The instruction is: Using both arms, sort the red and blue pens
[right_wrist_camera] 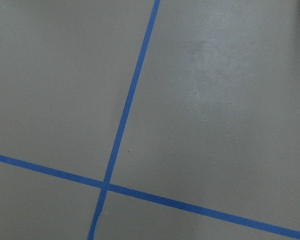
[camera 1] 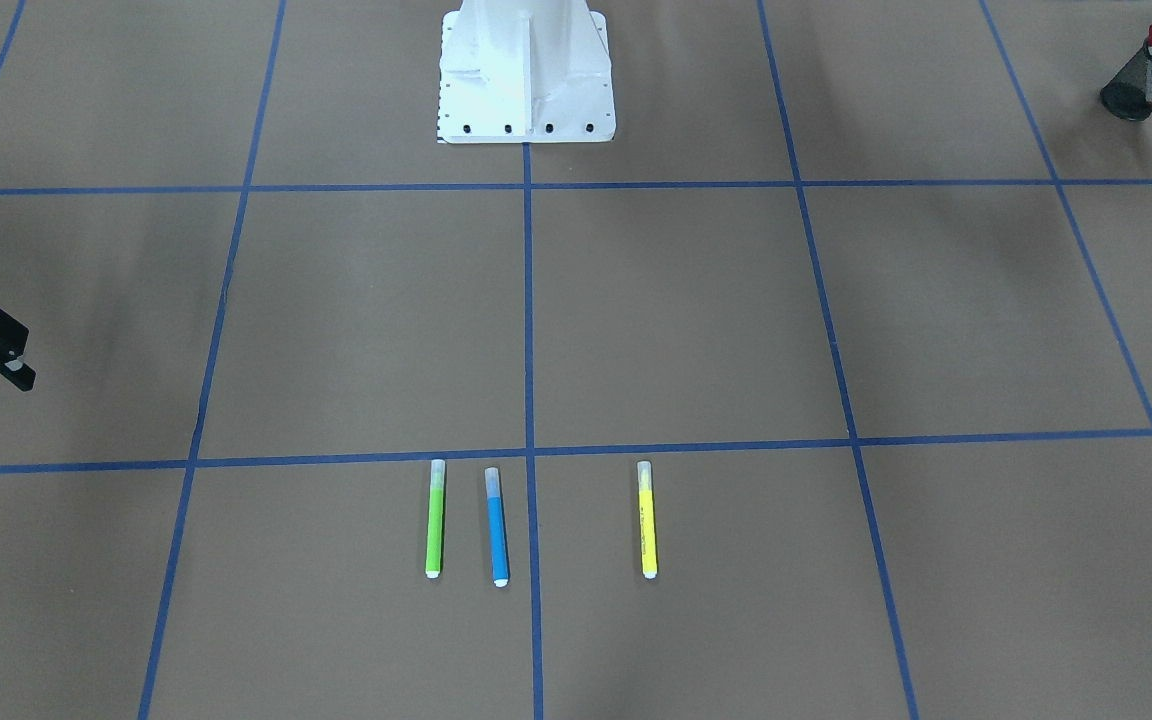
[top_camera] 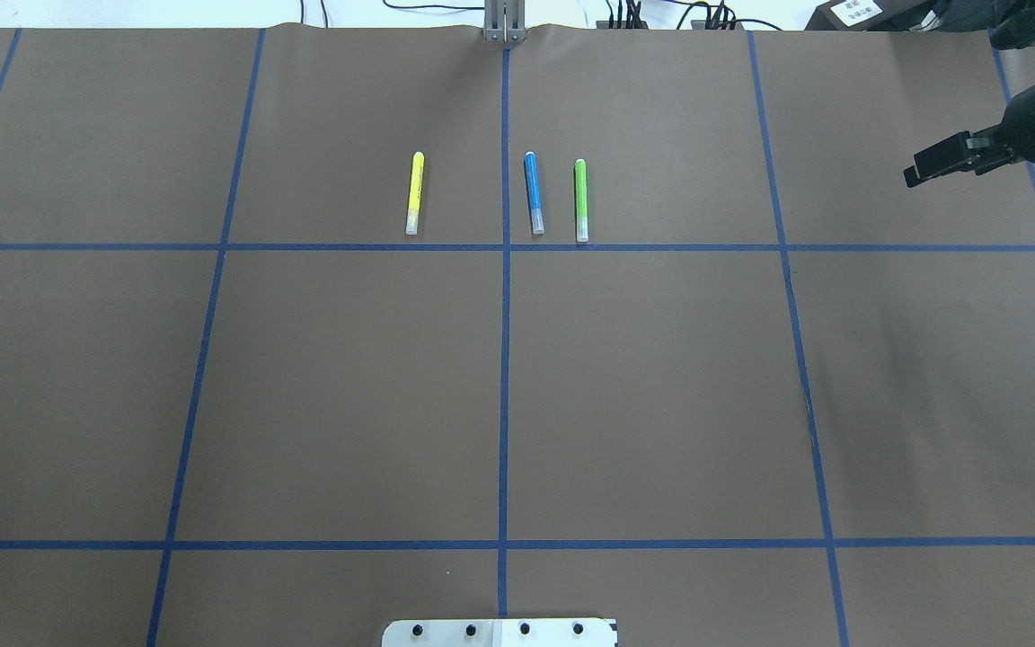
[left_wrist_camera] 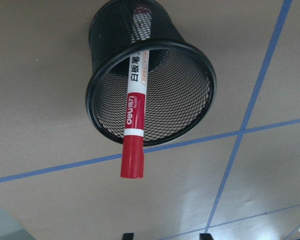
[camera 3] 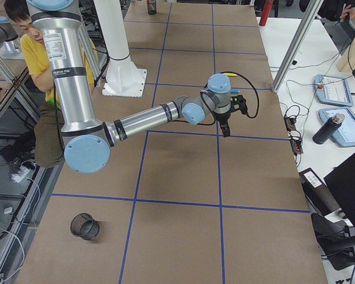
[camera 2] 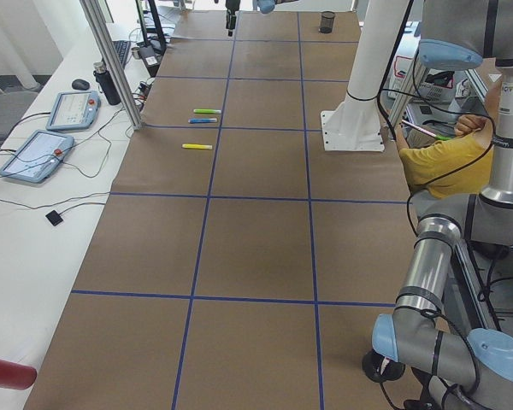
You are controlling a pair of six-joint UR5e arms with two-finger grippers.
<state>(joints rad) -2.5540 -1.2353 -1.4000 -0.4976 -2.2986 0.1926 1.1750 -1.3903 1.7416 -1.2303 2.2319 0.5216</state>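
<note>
The red pen (left_wrist_camera: 134,120), a white printed barrel with a red cap, stands tilted in a black mesh cup (left_wrist_camera: 200,100), cap end up over the rim. That cup (camera 1: 1126,95) sits at the table's corner on my left side. My left gripper (left_wrist_camera: 165,235) hangs above the cup, open and empty, with only its fingertips (left_wrist_camera: 127,235) showing. The blue pen (camera 1: 497,527) lies flat on the brown table between a green marker (camera 1: 435,520) and a yellow marker (camera 1: 647,520). My right gripper (top_camera: 935,163) hovers far off to the right of the blue pen (top_camera: 533,193), open and empty.
A second, empty mesh cup (camera 3: 84,226) stands near the table's corner on my right side. The white pedestal (camera 1: 526,75) is at the robot's edge, centre. Blue tape lines grid the table (top_camera: 347,386). A person (camera 3: 38,53) sits beside the table behind the pedestal.
</note>
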